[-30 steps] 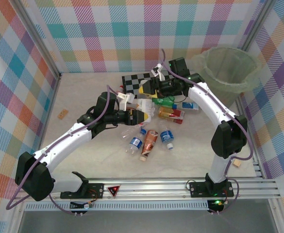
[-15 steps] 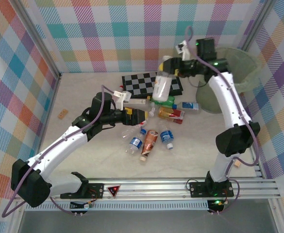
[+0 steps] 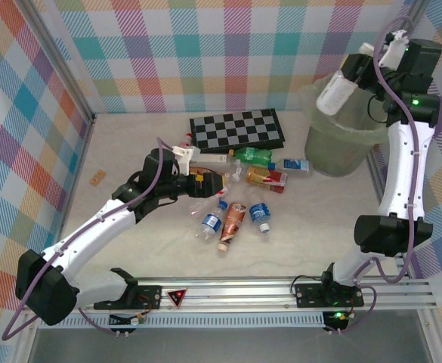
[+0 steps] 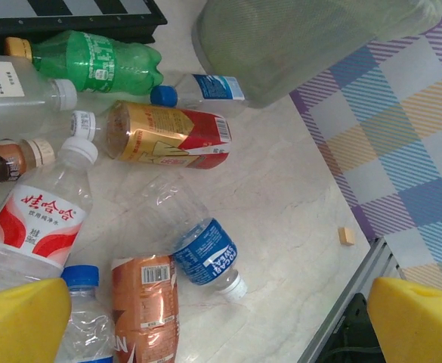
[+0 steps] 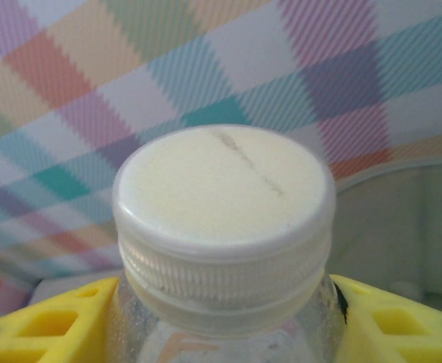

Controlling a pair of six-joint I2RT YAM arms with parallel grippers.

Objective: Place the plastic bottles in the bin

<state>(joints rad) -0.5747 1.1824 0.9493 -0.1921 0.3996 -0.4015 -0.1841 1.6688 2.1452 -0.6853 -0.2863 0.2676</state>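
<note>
R claw [image 5: 222, 325] clamped on 1 clear bottle [image 3: 335, 92], white cap, up over the bin [image 3: 341, 155] rim. Bin's got 1 green bag [image 3: 378, 89]; can't tell what's inside tbh. L claw [image 3: 211, 181] wide apart above 9ish bottles [image 4: 205, 254] lying on the table [image 3: 130, 151].

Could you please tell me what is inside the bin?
In the bin, the light-green bag lining is visible; I can make out no bottle there. The clear bottle held by the right gripper hangs over the rim and covers part of the opening.
</note>
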